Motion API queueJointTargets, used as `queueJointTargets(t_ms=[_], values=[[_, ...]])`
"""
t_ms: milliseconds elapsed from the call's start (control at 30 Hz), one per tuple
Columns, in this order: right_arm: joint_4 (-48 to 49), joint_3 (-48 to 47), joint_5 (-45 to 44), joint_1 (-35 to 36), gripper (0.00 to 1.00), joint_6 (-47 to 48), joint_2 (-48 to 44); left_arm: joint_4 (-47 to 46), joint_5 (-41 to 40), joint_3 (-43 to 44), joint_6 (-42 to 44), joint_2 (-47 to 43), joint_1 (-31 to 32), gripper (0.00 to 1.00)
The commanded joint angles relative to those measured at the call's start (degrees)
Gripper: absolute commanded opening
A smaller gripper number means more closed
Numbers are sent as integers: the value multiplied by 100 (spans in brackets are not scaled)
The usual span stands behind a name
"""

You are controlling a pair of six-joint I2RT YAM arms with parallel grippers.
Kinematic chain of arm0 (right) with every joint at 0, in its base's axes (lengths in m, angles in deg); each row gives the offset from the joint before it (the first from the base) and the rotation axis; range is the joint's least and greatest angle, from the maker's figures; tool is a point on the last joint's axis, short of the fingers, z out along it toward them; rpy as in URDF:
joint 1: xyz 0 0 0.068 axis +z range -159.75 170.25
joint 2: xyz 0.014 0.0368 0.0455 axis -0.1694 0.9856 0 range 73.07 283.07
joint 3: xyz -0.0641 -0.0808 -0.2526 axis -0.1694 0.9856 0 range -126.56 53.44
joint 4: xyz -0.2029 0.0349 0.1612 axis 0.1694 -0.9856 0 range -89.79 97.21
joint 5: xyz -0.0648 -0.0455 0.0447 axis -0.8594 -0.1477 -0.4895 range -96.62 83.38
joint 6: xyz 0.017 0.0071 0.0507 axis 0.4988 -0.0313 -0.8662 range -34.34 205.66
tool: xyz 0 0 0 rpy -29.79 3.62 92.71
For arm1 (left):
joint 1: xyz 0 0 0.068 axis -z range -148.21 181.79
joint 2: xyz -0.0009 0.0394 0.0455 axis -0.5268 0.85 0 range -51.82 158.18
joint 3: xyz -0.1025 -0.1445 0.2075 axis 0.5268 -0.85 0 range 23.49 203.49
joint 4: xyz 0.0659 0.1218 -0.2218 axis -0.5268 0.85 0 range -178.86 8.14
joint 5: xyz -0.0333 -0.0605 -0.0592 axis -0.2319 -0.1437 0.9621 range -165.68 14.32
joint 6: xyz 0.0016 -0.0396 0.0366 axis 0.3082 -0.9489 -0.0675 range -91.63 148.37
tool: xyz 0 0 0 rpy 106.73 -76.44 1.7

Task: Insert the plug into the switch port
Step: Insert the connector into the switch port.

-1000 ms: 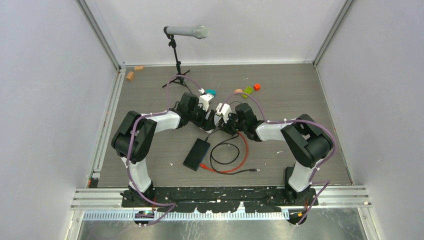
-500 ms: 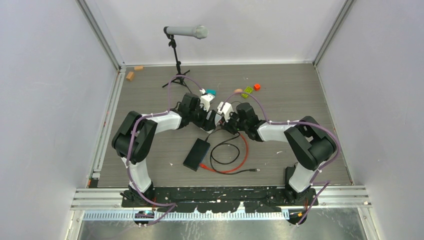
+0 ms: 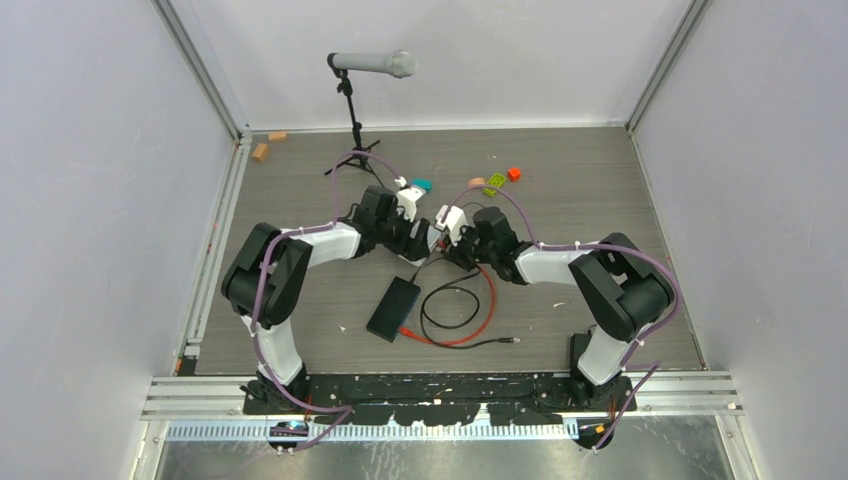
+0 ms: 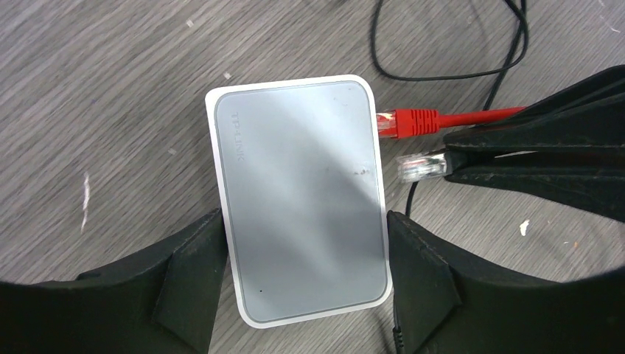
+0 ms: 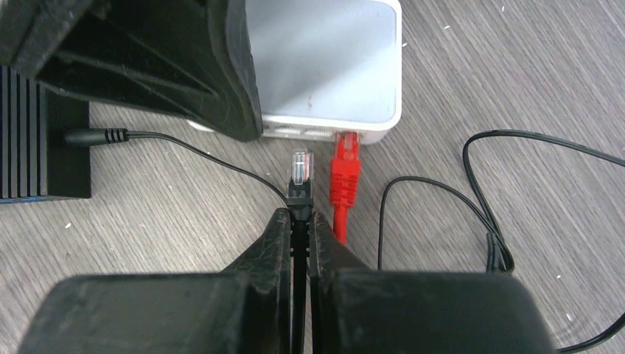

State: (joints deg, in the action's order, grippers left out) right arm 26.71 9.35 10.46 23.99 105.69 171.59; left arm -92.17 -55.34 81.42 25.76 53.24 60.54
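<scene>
The plug (image 5: 298,166), a clear-tipped connector on a thin black cable (image 5: 221,164), is held level just short of the port face of the white switch box (image 5: 346,44). It is not touching the box, and it is lined up with an open switch port (image 5: 298,131) just beside the red plug (image 5: 344,166) that already sits at the neighbouring socket. The right gripper (image 5: 298,215) is closed almost fully on the dark boot directly behind the clear tip. That is judged the right place to hold it, since the cable is limp and would give no steering if gripped farther back. The plug itself is expected to be light and rigid, with a thin latch tab that could be bent or snapped if it is driven in crooked. The white switch box is likely light and apt to slide on the smooth table when pushed. It is bracketed by the left gripper (image 4: 304,221), whose jaws stand wide with one finger against each long side, apparently clamping it. Compared with a second earlier, both wrists are seen in the overhead view almost where they were over the white switch box. The black box (image 3: 393,308) and the cable loops (image 3: 455,312) on the near side of it are unmoved.
</scene>
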Motion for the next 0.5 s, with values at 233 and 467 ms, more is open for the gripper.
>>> queueJointTargets(t_ms=[233,467], values=[[297,-362,224,16,0,-59,-52,-93,-395,-365,-263,-531,-497,55],[247,-850,635,26,1,-9,277,-321,-133,-481,-256,-659,-494,80]])
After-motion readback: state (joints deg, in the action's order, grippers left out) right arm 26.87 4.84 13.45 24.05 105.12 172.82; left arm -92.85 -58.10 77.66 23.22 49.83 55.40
